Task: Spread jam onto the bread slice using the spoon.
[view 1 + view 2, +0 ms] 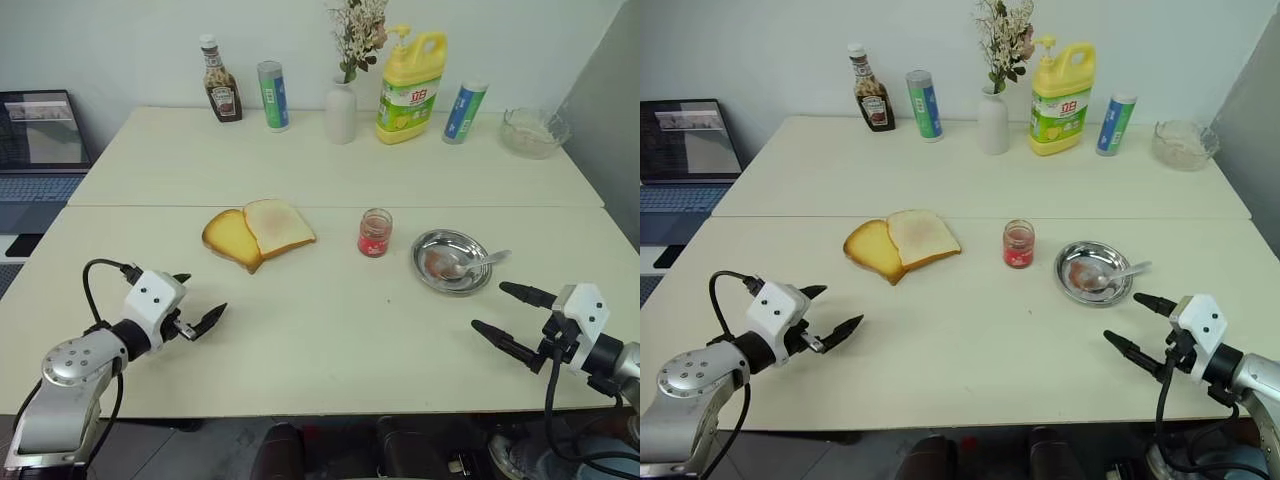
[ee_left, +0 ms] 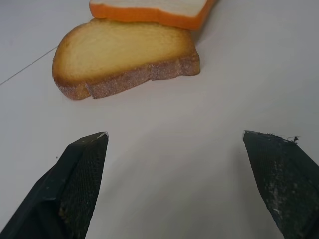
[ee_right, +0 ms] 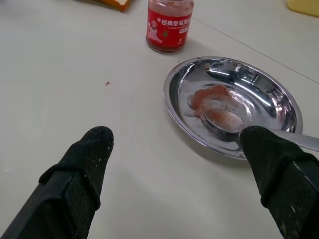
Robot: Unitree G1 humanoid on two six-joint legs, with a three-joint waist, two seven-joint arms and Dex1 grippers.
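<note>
The pale bread slice point(image 1: 279, 226) lies mid-table, its edge overlapping a darker toasted slice point(image 1: 232, 238). To its right stands the small jam jar point(image 1: 375, 233) with red jam inside. The spoon point(image 1: 470, 266) rests in a round steel dish point(image 1: 432, 243), its bowl in a reddish jam smear point(image 3: 209, 97) and its handle over the right rim. My left gripper point(image 1: 203, 294) hovers open near the front left, short of the toasted slice point(image 2: 124, 55). My right gripper point(image 1: 489, 307) is open at the front right, just in front of the dish point(image 3: 279, 99), with nothing between its fingers.
Along the back of the table stand a ketchup bottle point(image 1: 220, 82), two cans point(image 1: 272, 95), a white vase with dried flowers point(image 1: 341, 108), a yellow detergent bottle point(image 1: 410, 88) and a glass bowl point(image 1: 534, 132). A laptop point(image 1: 40, 150) sits off the table's left side.
</note>
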